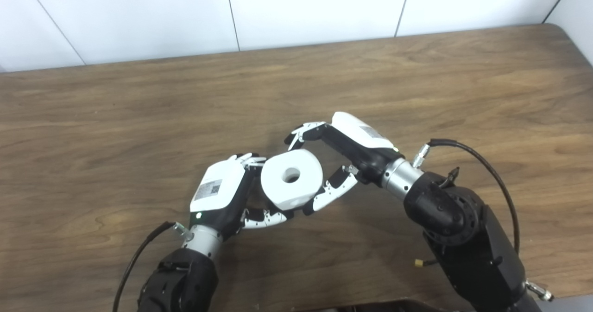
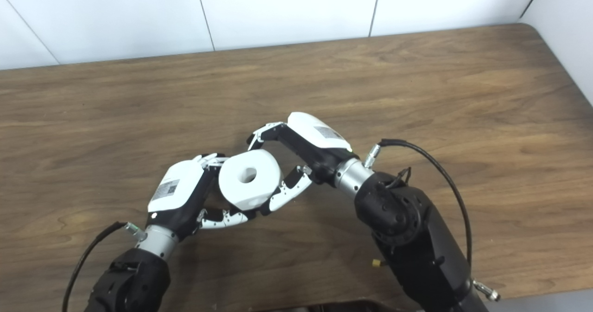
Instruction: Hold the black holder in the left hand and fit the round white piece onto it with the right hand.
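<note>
White piece: the round white piece [image 1: 291, 178] sat between the two hands, low of centre, its flat face with the centre hole turned up toward the cameras.
Build, by my read: thick, stiff-looking ring with a smooth matte skin; likely light, and likely to slide if pinched only on the curved rim.
Where to hold: opposite points of the rim, leaving the hole clear for the holder.
Black holder: I could not make it out; if it was there, it lay hidden behind the ring and inside the left hand's curl.
Left hand: the left hand [image 1: 222, 196] sat at the ring's nine o'clock, fingers curled behind and under it, one white finger [image 1: 264, 218] showing below the ring at about seven o'clock. Whether it gripped the holder or only cupped the ring, I cannot tell.
Right hand: the right hand [image 1: 338, 159] came in from three o'clock, one digit [image 1: 331, 189] touching the rim at about four o'clock, the others [image 1: 301, 133] spread near one o'clock; contact there could not be told. A loose bracket rather than a firm clamp.
Table: bare brown wooden table [image 1: 139, 117] all round, white wall panels [image 1: 315, 6] at twelve o'clock.
Stage, as I judged it: ring presented at the left hand, seating unconfirmed.
</note>
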`<state>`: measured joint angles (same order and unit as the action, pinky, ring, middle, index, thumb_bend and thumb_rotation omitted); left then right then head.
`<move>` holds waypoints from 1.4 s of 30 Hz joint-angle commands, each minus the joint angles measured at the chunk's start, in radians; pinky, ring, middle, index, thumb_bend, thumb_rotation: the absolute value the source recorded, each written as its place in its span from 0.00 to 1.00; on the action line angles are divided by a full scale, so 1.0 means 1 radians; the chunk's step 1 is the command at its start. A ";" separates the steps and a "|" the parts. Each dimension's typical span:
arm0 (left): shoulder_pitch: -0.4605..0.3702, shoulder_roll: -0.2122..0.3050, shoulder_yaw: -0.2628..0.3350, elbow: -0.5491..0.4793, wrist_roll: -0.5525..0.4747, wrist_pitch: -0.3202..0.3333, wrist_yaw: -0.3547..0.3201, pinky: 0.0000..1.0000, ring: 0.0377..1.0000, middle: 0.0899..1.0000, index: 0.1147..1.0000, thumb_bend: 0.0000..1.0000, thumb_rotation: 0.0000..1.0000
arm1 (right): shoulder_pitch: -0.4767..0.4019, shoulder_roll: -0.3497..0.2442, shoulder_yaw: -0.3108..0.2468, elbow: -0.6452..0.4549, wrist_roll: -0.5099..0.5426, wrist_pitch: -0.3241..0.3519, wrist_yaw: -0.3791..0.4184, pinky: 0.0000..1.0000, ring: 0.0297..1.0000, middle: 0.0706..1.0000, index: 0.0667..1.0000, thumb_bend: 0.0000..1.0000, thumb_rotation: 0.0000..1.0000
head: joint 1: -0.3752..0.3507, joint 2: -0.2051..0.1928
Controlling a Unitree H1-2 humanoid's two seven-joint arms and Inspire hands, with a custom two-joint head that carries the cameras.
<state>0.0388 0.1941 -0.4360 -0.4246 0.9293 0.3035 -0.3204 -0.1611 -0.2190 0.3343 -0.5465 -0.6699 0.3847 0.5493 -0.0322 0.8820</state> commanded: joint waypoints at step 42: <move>0.020 0.004 -0.019 0.016 -0.009 0.002 -0.063 0.93 0.88 0.77 0.42 0.52 0.06 | -0.043 -0.073 0.005 -0.034 0.008 0.029 0.052 0.88 0.97 0.94 0.80 1.00 0.37 | -0.009 -0.002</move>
<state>0.0401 0.1935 -0.4351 -0.4277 0.9294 0.3025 -0.3262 -0.1780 -0.2876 0.3457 -0.5361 -0.6615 0.4183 0.6072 -0.0399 0.8790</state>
